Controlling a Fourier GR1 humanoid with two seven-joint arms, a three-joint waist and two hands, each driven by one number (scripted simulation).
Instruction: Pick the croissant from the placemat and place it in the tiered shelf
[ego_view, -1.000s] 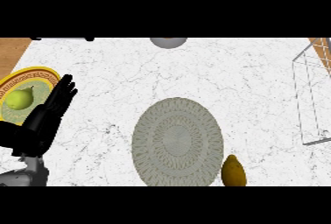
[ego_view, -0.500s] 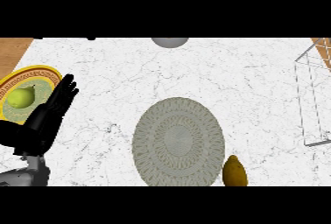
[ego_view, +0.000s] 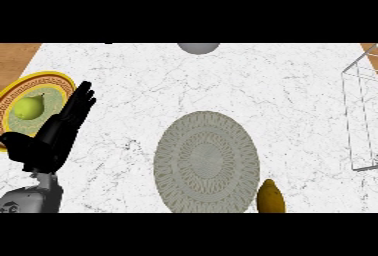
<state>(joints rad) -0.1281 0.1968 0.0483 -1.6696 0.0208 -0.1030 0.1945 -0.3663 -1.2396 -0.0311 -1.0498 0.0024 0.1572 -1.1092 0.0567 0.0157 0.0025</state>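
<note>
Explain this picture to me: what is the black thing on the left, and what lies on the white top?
You are looking steeply down from a humanoid robot's head at a marble counter. The black shape is its left hand, open and resting, holding nothing; the right hand is out of view. On the counter lie a round grey placemat, a golden-brown croissant at its lower right edge, and a yellow-rimmed plate bearing a pear; a wire shelf stands at the right.
</note>
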